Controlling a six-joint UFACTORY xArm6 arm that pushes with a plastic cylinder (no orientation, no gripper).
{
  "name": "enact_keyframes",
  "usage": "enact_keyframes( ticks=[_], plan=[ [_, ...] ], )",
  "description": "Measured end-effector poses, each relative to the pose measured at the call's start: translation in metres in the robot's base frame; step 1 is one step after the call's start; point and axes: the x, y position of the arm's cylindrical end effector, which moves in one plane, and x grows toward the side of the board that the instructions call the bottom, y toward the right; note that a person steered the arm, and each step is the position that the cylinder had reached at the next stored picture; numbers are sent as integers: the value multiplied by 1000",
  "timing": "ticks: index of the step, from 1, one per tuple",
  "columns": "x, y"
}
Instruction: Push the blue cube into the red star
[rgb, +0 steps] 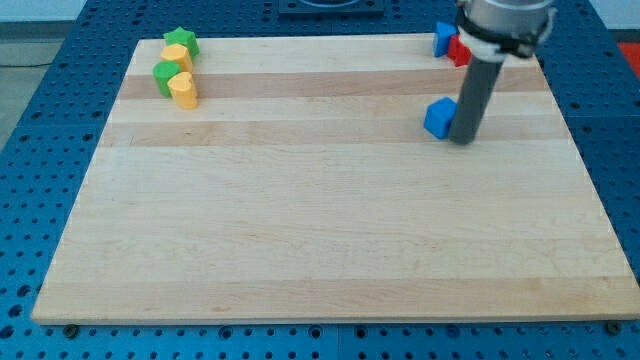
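The wooden board (330, 230) carries everything. My tip (461, 139), a bare rod with no claw to release or clench, touches the blue cube (437, 118) on the cube's right. Above the cube, at the board's top edge, sits the red star (459, 51), partly hidden, beside another blue block (443, 38).

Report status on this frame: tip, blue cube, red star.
My tip against blue cube, its right side. Red star at board's top, beside another blue block. Path between clear.
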Motion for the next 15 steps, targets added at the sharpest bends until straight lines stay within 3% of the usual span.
enact_keyframes(
  ticks=[1, 5, 9, 15],
  plan=[
    [-40, 0],
    [-8, -70],
    [-46, -95],
    [-111, -9]
  ],
)
